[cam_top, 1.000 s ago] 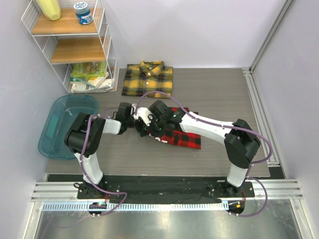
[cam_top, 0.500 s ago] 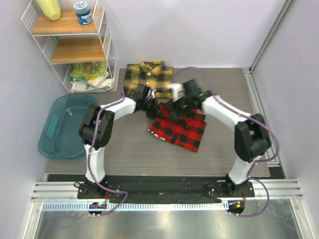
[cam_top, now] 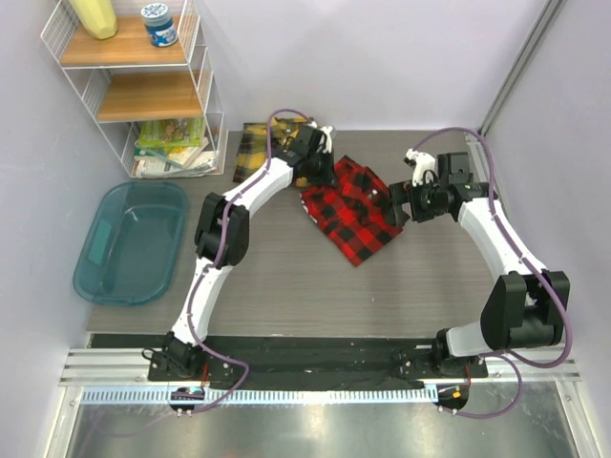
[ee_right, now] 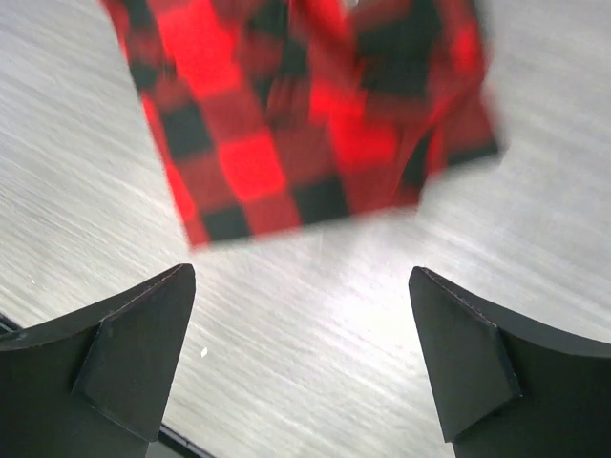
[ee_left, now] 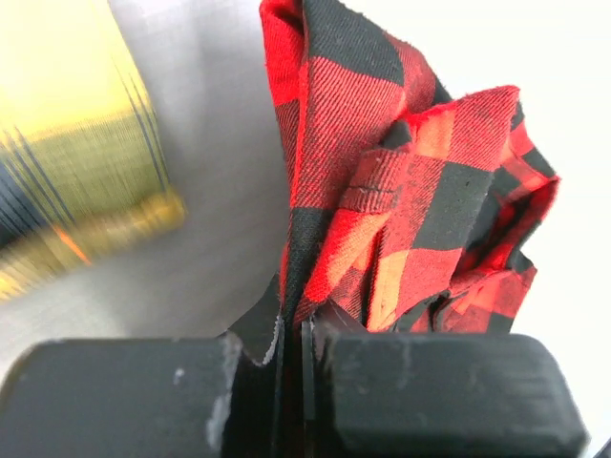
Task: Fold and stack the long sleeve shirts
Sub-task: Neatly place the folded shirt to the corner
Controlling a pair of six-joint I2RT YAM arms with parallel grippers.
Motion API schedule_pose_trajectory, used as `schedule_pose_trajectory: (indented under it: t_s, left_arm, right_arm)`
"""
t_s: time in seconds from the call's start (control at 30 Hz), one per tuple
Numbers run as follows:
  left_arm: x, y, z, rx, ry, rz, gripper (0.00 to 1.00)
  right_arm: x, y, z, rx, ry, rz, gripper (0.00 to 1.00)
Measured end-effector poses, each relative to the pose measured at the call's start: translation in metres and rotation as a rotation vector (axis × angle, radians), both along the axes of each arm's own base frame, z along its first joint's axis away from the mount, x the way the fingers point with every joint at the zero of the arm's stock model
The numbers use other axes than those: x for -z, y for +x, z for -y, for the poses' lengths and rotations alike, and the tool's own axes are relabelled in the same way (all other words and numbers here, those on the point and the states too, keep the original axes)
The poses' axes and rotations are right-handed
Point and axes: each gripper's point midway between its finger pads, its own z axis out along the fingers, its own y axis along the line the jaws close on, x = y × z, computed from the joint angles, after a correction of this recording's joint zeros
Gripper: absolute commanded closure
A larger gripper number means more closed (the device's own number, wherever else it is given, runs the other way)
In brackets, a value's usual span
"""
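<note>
— Where do we see the red shirt (cam_top: 355, 208)?
— On the table (cam_top: 286, 277), rumpled, beside the yellow shirt (cam_top: 251, 151) at the back.
— Our hands?
— Our left hand (cam_top: 323, 167) pinches its edge; our right hand (cam_top: 399, 202) gapes wide just beside it.

We saw the red-and-black plaid flannel shirt (cam_top: 355, 214) on the grey wood-grain table (cam_top: 286, 281), just before and right of the yellow-and-black plaid flannel shirt (cam_top: 251, 143).

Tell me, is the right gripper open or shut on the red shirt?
Open. The right gripper stands wide apart, nothing between its fingers; the red-and-black shirt lies beyond the tips.
</note>
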Motion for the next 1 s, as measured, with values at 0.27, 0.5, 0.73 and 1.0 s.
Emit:
schedule_pose_trajectory:
  t_s: [0.27, 0.5, 0.73, 1.0]
  left_arm:
    - [-0.051, 0.049, 0.007, -0.04, -0.022, 0.22, 1.0]
    - [-0.074, 0.073, -0.002, -0.107, -0.026, 0.317, 1.0]
    - [-0.094, 0.092, -0.014, -0.155, -0.008, 0.407, 1.0]
    - [-0.1, 0.094, -0.02, -0.158, 0.011, 0.431, 1.0]
  right_arm:
    - [0.028, -0.02, 0.01, 0.012, -0.024, -0.087, 0.0]
    - [0.039, -0.026, 0.012, 0.01, -0.038, -0.111, 0.0]
    - [0.039, -0.027, 0.012, 0.01, -0.038, -0.108, 0.0]
    - [0.04, -0.027, 0.012, 0.01, -0.037, -0.107, 0.0]
